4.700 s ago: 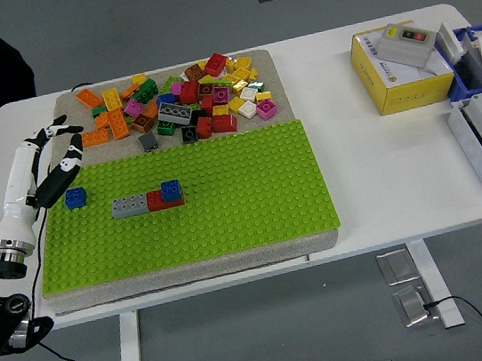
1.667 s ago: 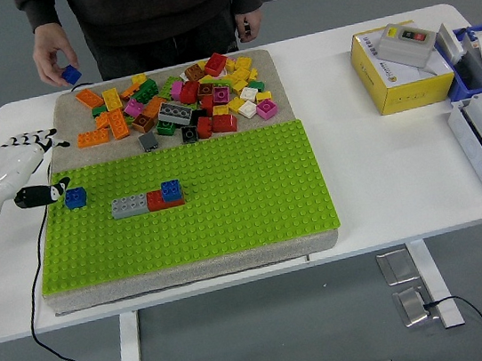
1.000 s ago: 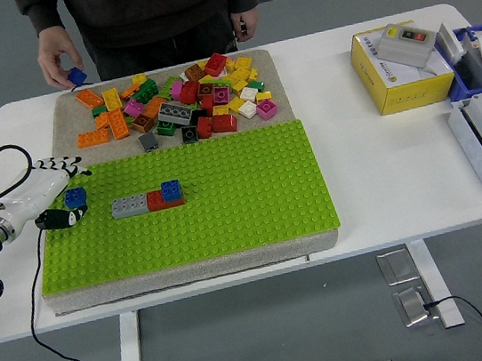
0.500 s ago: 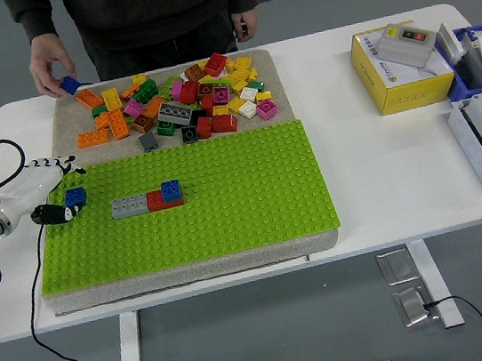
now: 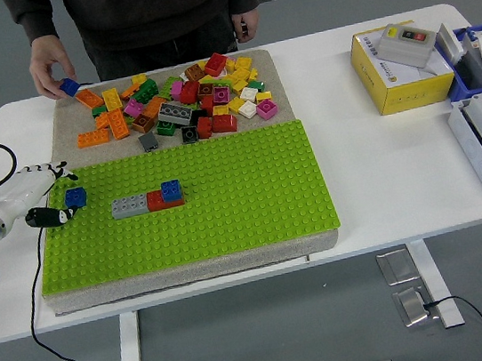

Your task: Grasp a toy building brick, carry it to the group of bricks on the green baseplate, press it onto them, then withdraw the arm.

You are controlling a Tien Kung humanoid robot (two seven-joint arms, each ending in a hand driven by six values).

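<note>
Blue brick [image 5: 75, 197] sits at the green baseplate's [image 5: 227, 209] left edge, and we see our left hand [image 5: 34, 193] open just left of it, fingers above, thumb below. Just right of it sits the group of bricks [image 5: 147, 200], grey, red and blue. Across the table [image 5: 382, 161], a person's hand [image 5: 50, 71] holds another blue piece [image 5: 71, 86] beside the loose pile [image 5: 178, 101].

The robot's white left hand [image 5: 33, 199] reaches in low over the worktop's left edge — wrist level, black-tipped fingers [image 5: 53, 217] loosely spread, thumb below, gripping nothing. The person's hand [image 5: 50, 71] hangs at the far-left corner, fingers curled.
</note>
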